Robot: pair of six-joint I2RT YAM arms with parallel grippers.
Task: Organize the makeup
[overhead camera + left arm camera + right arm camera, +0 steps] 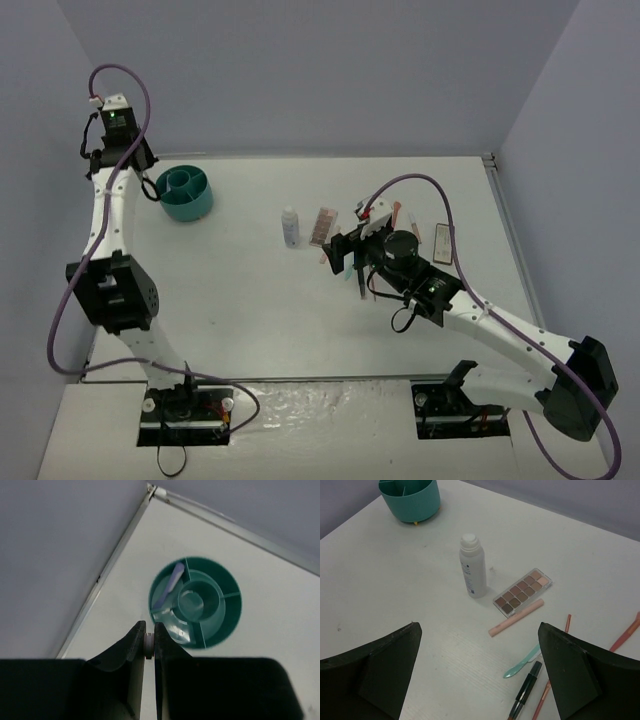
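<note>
Barely begun, judging by the layout. Done so far: one purple stick (169,584) in an outer compartment of the teal tub (236,612), far left of the worktop (250,300). Left to sort: white bottle (473,567) upright, palette (523,591) just beside it, pink stick (516,617) along the palette's near edge, teal stick (522,662), black stick (527,682), compact (441,243), all well apart from the tub. Over the tub, left gripper (149,627) pinched shut on something small; over the loose items, right gripper (478,626) spread wide, empty. Most of the sorting ahead, then.
</note>
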